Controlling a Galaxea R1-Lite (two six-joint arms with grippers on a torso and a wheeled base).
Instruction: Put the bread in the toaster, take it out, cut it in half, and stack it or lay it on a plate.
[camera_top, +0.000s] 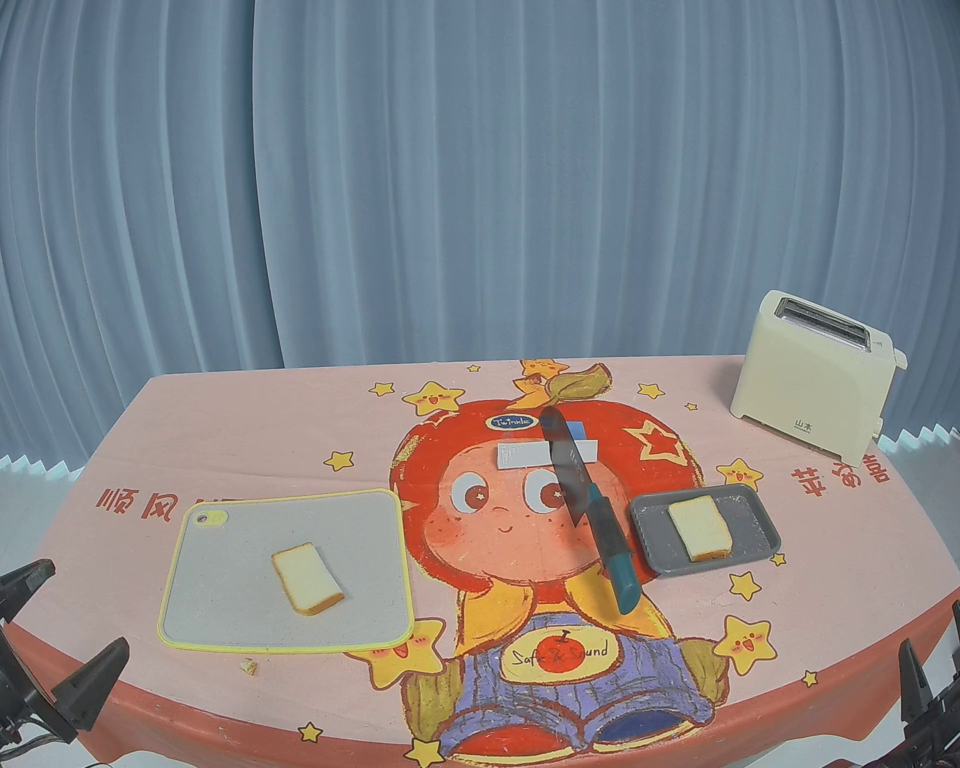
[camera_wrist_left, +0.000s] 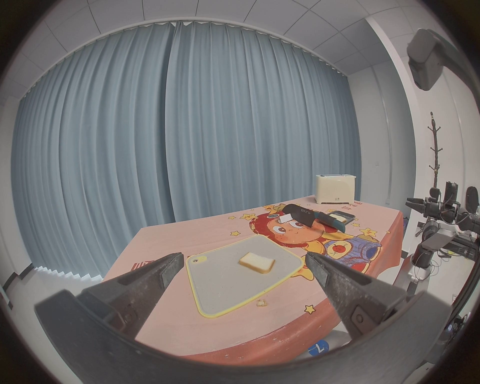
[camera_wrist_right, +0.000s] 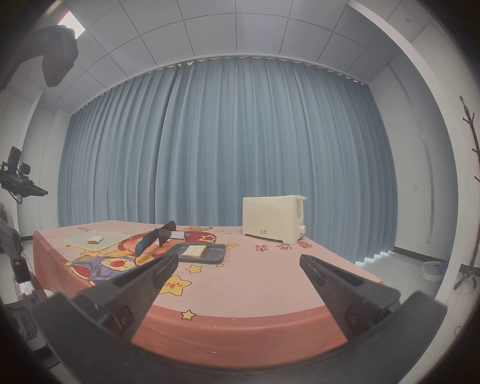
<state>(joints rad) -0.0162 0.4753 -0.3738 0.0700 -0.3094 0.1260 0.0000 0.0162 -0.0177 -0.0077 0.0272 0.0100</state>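
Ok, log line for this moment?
left gripper open; right gripper open; bread piece on cutting board; second bread piece in tray; knife between them

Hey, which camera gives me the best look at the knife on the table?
The head view: it sees the whole knife from above, dark blade to teal handle, between the cutting board and the tray. Both wrist views catch the knife from a low angle, small and far off.
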